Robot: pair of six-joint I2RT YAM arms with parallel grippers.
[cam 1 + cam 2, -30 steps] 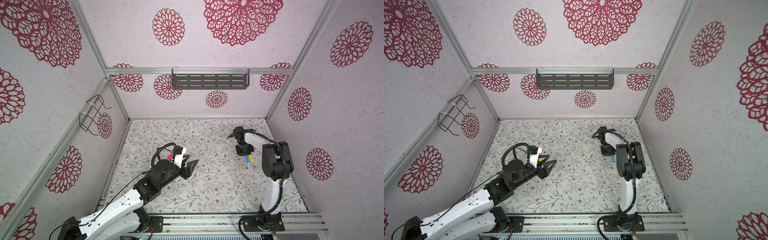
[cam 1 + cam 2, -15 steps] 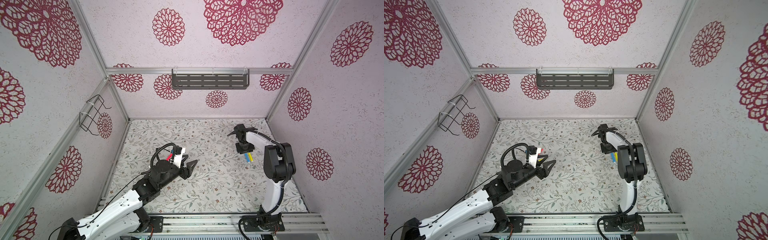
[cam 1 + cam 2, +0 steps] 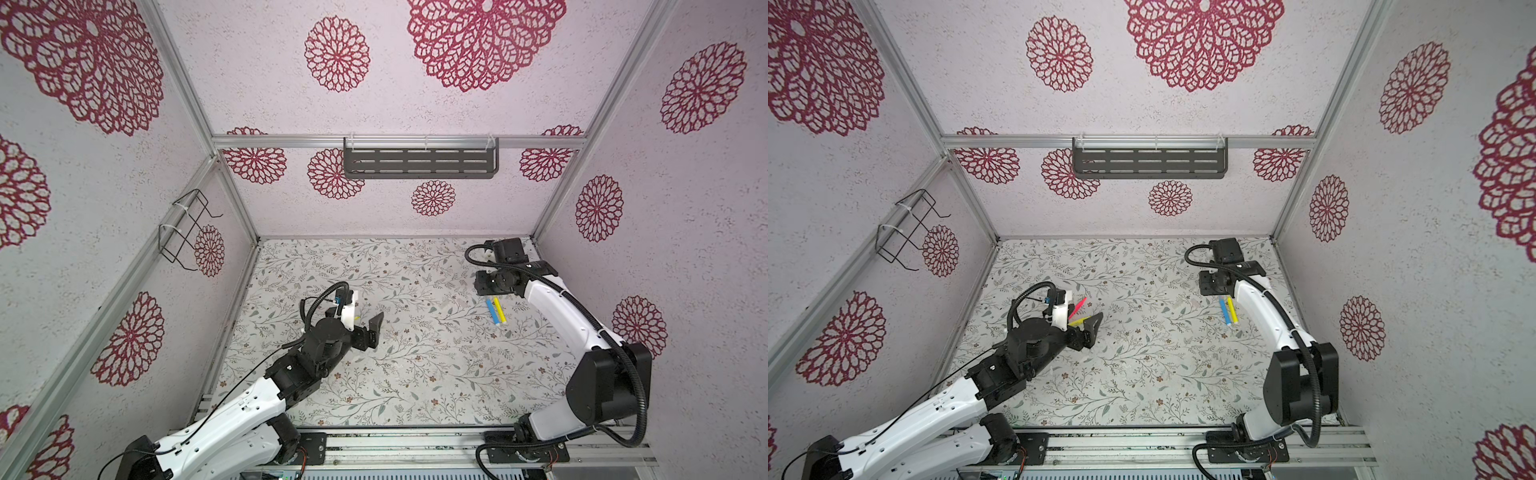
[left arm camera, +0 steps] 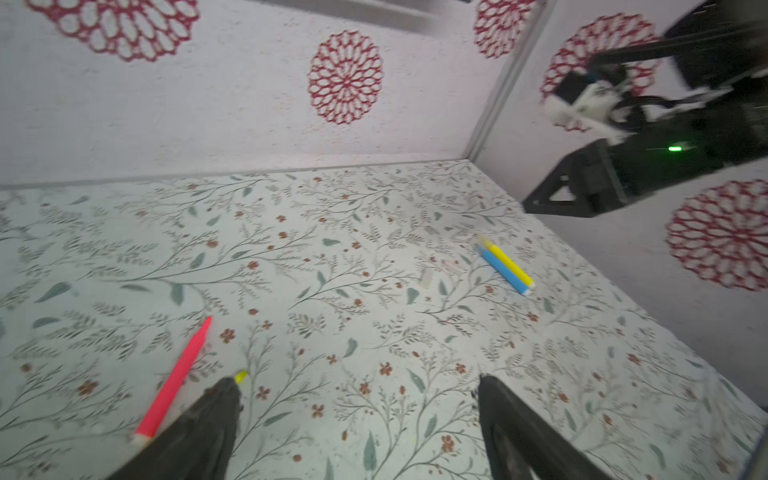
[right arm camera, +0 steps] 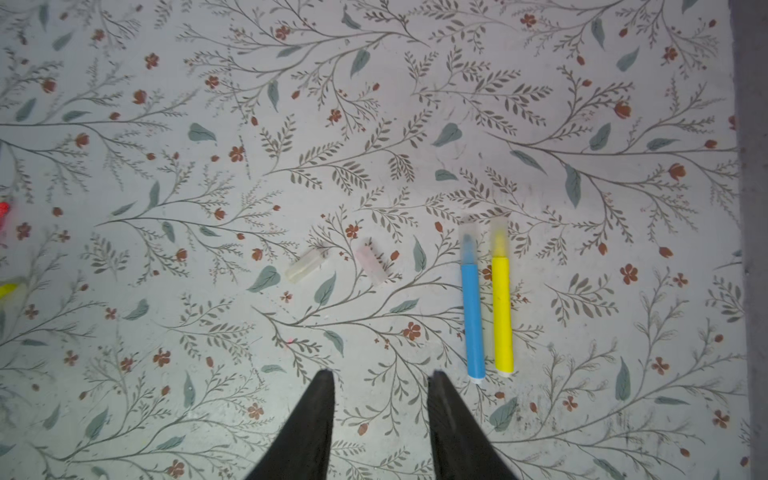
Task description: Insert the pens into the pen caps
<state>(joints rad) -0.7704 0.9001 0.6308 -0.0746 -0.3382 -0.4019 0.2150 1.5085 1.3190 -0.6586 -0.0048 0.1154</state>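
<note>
Room: we look into a booth with pale walls printed with red rosettes. A dark shelf [image 3: 419,162] hangs on the back wall and a wire basket [image 3: 187,228] on the left wall. A floral mat [image 3: 415,374] covers the floor.

Top views, right side: in both, the blue pen [image 3: 490,309] and the yellow pen [image 3: 500,311] lie side by side near the mat's right edge, toward its back. The right gripper [image 3: 484,283] hangs just behind them, pointing down. From here we cannot read its jaws.

Top views, left side: the left gripper [image 3: 376,330] hovers over the mat's left half with its jaws spread. In a top view we find the red pen [image 3: 1077,307] and the second yellow pen [image 3: 1077,322] just beside it, the yellow one partly hidden by a finger.

Left wrist: we see the left jaws gaping wide, with only bare mat between them. The red pen lies flat just outside one finger, and only the tip of the second yellow pen peeks past that finger. Farther off, the white cap [image 4: 426,277] lies loose, near the blue pen and the yellow pen.

Right wrist: the right jaws stand a little apart and grip nothing. The blue pen and the yellow pen lie parallel just beside one finger, each with a translucent cap over its tip. The white cap and the pink cap [image 5: 374,262] lie loose, close together but apart, beside the blue pen.
</note>
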